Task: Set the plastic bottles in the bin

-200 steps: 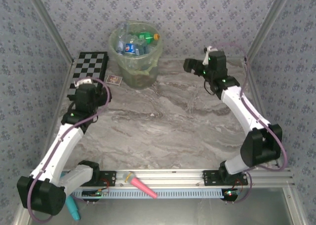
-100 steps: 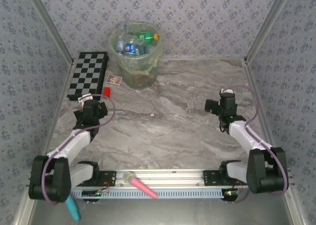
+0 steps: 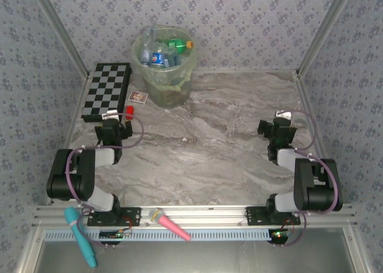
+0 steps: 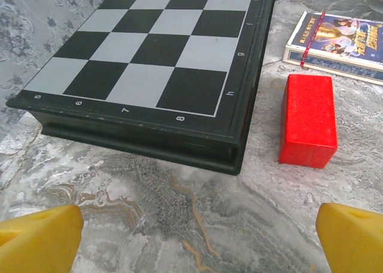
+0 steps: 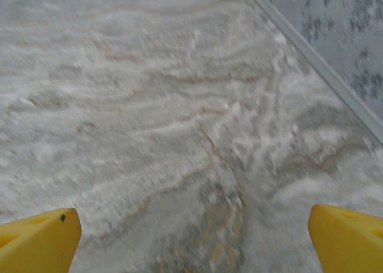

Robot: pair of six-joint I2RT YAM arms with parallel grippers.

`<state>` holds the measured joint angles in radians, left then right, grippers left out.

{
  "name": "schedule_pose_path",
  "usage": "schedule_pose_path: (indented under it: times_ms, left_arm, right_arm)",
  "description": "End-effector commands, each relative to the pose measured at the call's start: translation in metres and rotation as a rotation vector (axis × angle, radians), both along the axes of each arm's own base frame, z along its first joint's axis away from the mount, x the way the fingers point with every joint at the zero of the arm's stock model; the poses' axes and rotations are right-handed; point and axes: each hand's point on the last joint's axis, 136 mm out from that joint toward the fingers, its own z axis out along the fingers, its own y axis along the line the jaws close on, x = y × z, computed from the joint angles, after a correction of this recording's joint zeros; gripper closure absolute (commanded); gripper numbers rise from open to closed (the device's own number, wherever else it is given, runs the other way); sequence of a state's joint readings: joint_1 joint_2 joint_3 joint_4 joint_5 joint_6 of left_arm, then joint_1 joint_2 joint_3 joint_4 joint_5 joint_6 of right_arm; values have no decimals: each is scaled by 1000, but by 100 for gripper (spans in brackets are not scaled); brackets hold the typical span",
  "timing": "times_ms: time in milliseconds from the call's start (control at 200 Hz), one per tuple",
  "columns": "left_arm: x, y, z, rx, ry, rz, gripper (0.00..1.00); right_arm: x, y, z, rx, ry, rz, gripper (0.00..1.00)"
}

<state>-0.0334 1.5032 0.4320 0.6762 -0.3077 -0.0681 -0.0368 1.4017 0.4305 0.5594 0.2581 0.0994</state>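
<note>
The bin (image 3: 166, 75), a pale-green bucket lined with a thin bag, stands at the back of the table. Several plastic bottles (image 3: 163, 52) lie inside it, green, clear and blue-labelled ones. My left gripper (image 3: 115, 118) rests low at the left, just short of the chessboard, and it is open. In the left wrist view its yellow fingertips (image 4: 37, 240) stand wide apart over bare marble, the left gripper (image 4: 194, 249) holding nothing. My right gripper (image 3: 276, 123) sits low at the right, open. In the right wrist view the right gripper (image 5: 191, 243) has only table between its fingertips (image 5: 350, 237).
A chessboard (image 4: 161, 51) lies just ahead of the left gripper, with a red block (image 4: 308, 120) and a flat card box (image 4: 338, 39) to its right. A pink tool (image 3: 170, 224) and a teal tool (image 3: 81, 237) lie on the front rail. The wall rail (image 5: 311, 57) runs close on the right.
Both arms have folded back toward their bases. The right gripper came down from the back right to the table's right side. Both grippers stayed open.
</note>
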Motion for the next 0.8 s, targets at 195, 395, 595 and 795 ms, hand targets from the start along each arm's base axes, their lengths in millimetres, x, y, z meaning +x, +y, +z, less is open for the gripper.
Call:
schedule_pose_path:
  times_ms: [195, 395, 595, 795]
  left_arm:
    - [13, -21, 9, -72, -89, -174, 0]
    - [12, -20, 8, -72, -83, -174, 0]
    - [12, -21, 8, -69, -81, -176, 0]
    - [13, -21, 7, -70, -79, -179, 0]
  right_arm:
    - [12, 29, -4, -25, -121, 187, 1]
    - [16, 29, -4, -26, -106, 194, 1]
    - [16, 29, -4, -49, -104, 176, 1]
    - [16, 29, -4, -51, -100, 174, 1]
